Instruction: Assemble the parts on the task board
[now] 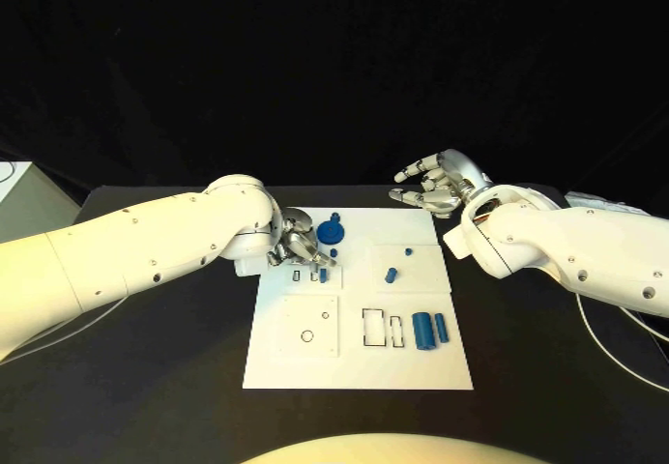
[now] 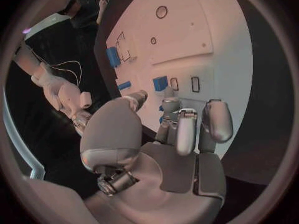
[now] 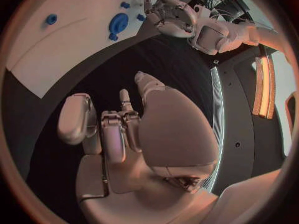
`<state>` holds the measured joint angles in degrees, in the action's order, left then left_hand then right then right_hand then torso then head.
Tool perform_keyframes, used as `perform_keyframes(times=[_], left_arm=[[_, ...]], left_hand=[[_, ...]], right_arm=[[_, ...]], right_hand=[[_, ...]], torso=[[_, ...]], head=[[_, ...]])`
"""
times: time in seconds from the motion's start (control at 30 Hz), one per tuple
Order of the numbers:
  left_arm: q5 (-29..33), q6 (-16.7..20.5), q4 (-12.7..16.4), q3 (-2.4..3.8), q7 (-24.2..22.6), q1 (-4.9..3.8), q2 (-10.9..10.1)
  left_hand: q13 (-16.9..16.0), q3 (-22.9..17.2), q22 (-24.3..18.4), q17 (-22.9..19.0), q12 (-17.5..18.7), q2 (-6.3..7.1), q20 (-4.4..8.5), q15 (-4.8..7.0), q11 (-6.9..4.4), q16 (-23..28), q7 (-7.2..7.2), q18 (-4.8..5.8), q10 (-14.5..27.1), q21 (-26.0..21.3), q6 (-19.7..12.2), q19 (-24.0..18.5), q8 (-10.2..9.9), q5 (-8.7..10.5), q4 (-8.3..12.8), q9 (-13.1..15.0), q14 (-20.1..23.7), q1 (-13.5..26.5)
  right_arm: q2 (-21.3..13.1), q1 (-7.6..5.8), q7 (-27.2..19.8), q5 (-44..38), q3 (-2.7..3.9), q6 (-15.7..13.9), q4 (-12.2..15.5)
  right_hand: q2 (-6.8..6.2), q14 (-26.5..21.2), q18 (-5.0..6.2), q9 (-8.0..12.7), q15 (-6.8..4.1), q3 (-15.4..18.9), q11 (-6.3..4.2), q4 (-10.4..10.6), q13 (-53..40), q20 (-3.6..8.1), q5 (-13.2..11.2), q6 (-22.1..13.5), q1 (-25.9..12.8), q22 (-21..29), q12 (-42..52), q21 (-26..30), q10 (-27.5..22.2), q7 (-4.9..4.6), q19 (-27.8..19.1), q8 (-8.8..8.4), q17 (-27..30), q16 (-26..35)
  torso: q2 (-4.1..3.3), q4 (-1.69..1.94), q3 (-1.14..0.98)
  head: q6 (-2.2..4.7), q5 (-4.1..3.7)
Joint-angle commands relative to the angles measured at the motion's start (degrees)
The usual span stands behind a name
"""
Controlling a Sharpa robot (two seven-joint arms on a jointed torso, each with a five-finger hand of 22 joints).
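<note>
Black table (image 1: 154, 377) against a dark backdrop, white task board (image 1: 360, 358) lying flat at its centre. Head view: left hand (image 1: 297, 244) sits over the board's far-left corner, fingers curled down beside a small blue part (image 1: 324, 275) standing next to an outlined slot; whether the fingers grip anything cannot be told here. A round blue part (image 1: 332, 231) lies just beyond that hand. Two small blue parts (image 1: 392, 275) rest on the raised square pad at the board's right-centre. Two blue cylinders (image 1: 423, 332) lie side by side near the right edge, beside empty rectangular outlines. Right hand (image 1: 436, 184) is off the board beyond its far-right corner, fingers partly curled, holding nothing. Left wrist view: left hand (image 2: 163, 134) fingers bent toward the board edge, tips close to a blue block (image 2: 160, 83); contact unclear, grasp cannot be told. Right wrist view: right hand (image 3: 124, 134) above bare black table, fingers loosely bent and apart, palm empty; round blue part (image 3: 117, 23) and the left hand (image 3: 165, 12) visible across the board.
</note>
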<state>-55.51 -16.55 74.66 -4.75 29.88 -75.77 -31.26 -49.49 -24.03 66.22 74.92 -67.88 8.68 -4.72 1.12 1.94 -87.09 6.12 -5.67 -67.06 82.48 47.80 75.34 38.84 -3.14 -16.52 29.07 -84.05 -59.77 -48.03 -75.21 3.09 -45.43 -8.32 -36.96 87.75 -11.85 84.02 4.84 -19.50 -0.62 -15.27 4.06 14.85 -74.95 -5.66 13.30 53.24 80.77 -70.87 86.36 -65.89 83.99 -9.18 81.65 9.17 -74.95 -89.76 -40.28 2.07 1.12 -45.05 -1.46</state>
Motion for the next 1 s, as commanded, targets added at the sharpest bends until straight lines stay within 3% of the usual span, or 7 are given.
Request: perform_keyframes(times=[0.03, 1.0], left_arm=[[-0.2, -2.4, -0.2, -0.01, 0.2, -0.05, 0.3], [2.0, -5.0, -1.6, -0.41, 0.3, 0.28, 1.4]], left_hand=[[-0.1, 0.3, 0.1, 7.6, 0.3, -0.22, 0.12, 0.34, -0.01, -0.1, -0.07, 1.03, 0.5, 0.2, -0.5, 0.1, 0.4, 0.13, 0.0, 0.1, -2.9, 0.4], [-0.3, -0.4, 0.3, 8.0, 0.1, -1.48, 0.01, 0.24, 0.06, -0.2, 0.01, 1.05, 0.8, 0.3, -1.1, 0.0, 0.5, 0.11, 0.7, 1.7, -3.0, -2.5]], right_arm=[[0.1, -0.02, 0.0, -0.1, 0.03, 0.9, -0.1], [0.6, -0.01, 0.4, -1.0, 0.02, 1.5, -0.3]], right_hand=[[-0.13, 5.7, 0.27, 0.1, 0.55, -0.1, 0.26, 0.4, -11.9, 0.08, -0.2, -0.5, -0.4, 0.1, -0.3, 0.2, 2.7, 0.0, -0.4, -0.23, -14.1, 0.1], [-0.03, 5.7, 0.29, 0.1, 0.58, -0.1, 0.29, 0.4, -11.9, 0.05, -0.1, -0.6, -0.5, 0.2, -0.2, 0.4, 2.7, -0.04, -0.4, -0.27, -14.0, 0.2]], torso=[[0.06, 0.05, -0.04], [-0.05, 0.09, -0.06]], head=[[-0.16, 0.05], [-0.98, -0.35]])
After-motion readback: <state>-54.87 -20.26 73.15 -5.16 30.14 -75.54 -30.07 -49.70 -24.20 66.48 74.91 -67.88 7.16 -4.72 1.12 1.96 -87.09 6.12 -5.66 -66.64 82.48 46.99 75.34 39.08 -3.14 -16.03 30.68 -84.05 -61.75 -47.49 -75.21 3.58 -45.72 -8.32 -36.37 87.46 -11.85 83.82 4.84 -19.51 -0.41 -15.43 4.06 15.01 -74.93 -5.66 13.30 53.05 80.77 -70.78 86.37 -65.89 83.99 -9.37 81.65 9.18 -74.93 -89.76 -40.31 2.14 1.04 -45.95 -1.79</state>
